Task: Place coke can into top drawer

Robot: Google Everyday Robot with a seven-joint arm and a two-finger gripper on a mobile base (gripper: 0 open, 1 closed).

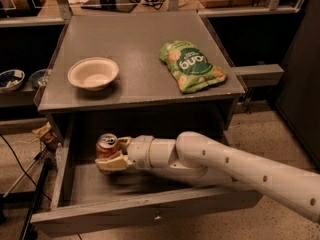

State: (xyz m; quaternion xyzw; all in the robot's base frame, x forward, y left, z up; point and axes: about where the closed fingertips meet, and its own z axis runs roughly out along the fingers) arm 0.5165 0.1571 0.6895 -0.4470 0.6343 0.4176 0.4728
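The top drawer (150,213) is pulled open below the grey cabinet top, with a small metal knob on its front panel. The white arm reaches in from the right. My gripper (112,154) is shut on the coke can (106,145), a red-brown can with a silver top, held upright inside the drawer at its left rear part. The can's bottom is hidden by the fingers (112,163), so I cannot tell whether it rests on the drawer floor.
On the cabinet top (135,44) stand a white bowl (93,73) at the left and a green snack bag (191,66) at the right. Shelves with bowls (11,79) are at the far left. A cable and stand legs lie on the floor at the left.
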